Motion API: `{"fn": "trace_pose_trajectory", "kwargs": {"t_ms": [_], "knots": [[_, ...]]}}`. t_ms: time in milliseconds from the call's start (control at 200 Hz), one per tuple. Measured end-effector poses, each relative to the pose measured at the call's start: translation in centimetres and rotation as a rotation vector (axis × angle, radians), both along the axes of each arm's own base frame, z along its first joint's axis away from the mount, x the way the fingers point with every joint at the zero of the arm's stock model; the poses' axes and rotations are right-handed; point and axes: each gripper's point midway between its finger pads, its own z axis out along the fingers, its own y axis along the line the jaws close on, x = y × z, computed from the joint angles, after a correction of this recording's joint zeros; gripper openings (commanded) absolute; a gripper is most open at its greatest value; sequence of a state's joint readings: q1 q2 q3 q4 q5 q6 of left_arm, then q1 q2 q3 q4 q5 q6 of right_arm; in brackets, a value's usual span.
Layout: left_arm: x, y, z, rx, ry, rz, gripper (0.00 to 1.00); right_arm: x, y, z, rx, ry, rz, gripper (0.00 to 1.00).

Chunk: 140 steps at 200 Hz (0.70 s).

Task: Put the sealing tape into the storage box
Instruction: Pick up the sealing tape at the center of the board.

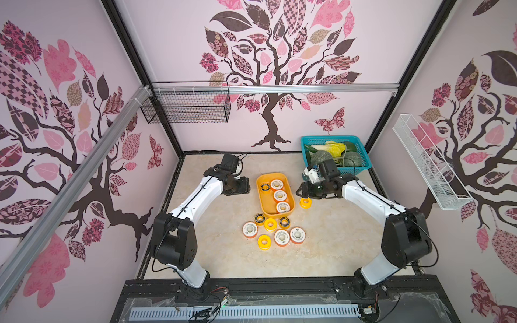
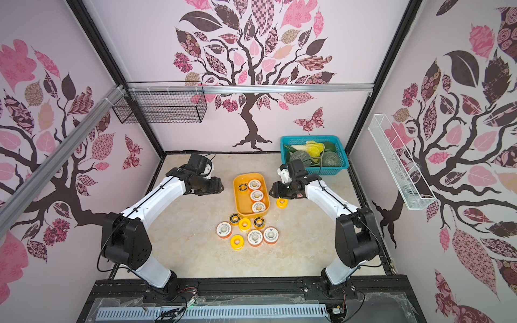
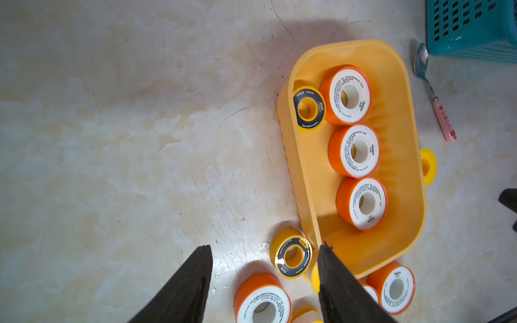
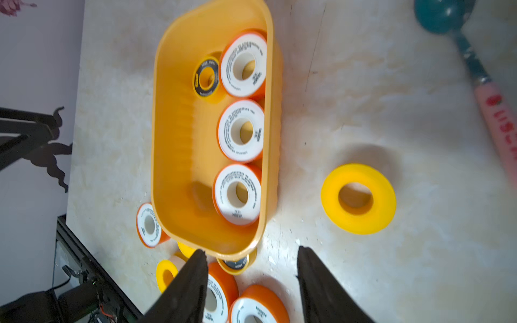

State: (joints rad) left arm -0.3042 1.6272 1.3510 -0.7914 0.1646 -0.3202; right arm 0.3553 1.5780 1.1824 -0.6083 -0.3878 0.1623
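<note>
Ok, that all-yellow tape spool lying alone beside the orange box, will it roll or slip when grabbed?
Lying flat, hole up, the yellow spool probably won't roll unless tipped onto its rim. Its smooth moulded plastic looks stiff, maybe slippery.

The beige marble-patterned worktop carries the yellow-orange storage box near its middle and a teal latticed basket in the far right corner. Seven sealing tape spools lie flat, clustered just in front of the box: three white-faced spools, two all-yellow spools and two black-ringed spools. A lone yellow spool lies just right of the box. A teal spoon with a pink handle lies between box and basket.
</note>
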Motion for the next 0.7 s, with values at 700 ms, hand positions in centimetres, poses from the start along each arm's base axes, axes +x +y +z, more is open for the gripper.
{"fn": "trace_pose_trajectory", "kwargs": {"t_ms": [700], "knots": [[-1.0,-0.1,-1.1,0.001,0.027,-0.018,0.64,-7.9,5.4,-4.7,-0.228,-0.105,0.211,0.74]]}}
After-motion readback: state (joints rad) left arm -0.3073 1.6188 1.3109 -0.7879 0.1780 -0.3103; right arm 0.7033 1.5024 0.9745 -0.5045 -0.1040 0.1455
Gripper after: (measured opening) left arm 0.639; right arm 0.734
